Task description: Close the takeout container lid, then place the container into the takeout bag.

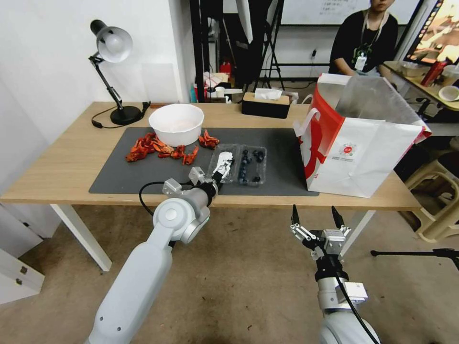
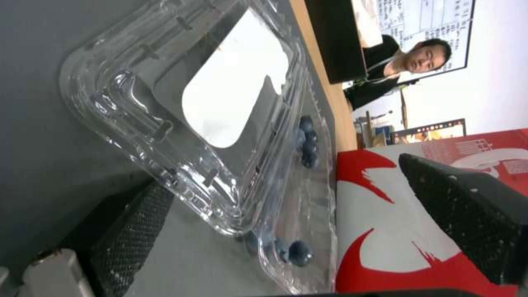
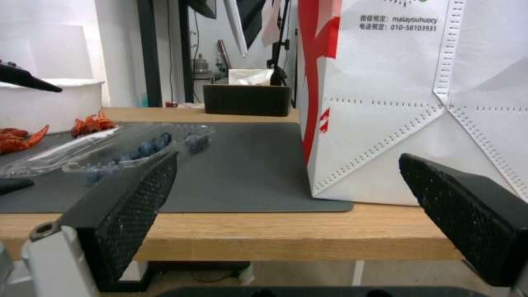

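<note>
The takeout container point(image 1: 251, 166) lies open on the grey mat, its base holding dark blueberries point(image 2: 300, 251). The clear lid point(image 2: 220, 103) with its white label is hinged out to the left and tilts a little off the mat. My left gripper point(image 1: 221, 174) is open at the lid's near edge, with one finger point(image 2: 132, 222) low against the rim and the other point(image 2: 467, 214) out toward the bag. The takeout bag point(image 1: 363, 148) stands open at the table's right end. My right gripper point(image 1: 315, 217) is held open just short of the table's front edge, a little above the table top, in front of the bag point(image 3: 412, 103).
A white bowl point(image 1: 176, 123) and red crayfish point(image 1: 158, 148) sit on the mat point(image 1: 143, 177) left of the container. A dark tissue box point(image 1: 266, 105) and a desk lamp point(image 1: 112, 71) stand at the back. A stool point(image 1: 440, 200) is to the right of the table.
</note>
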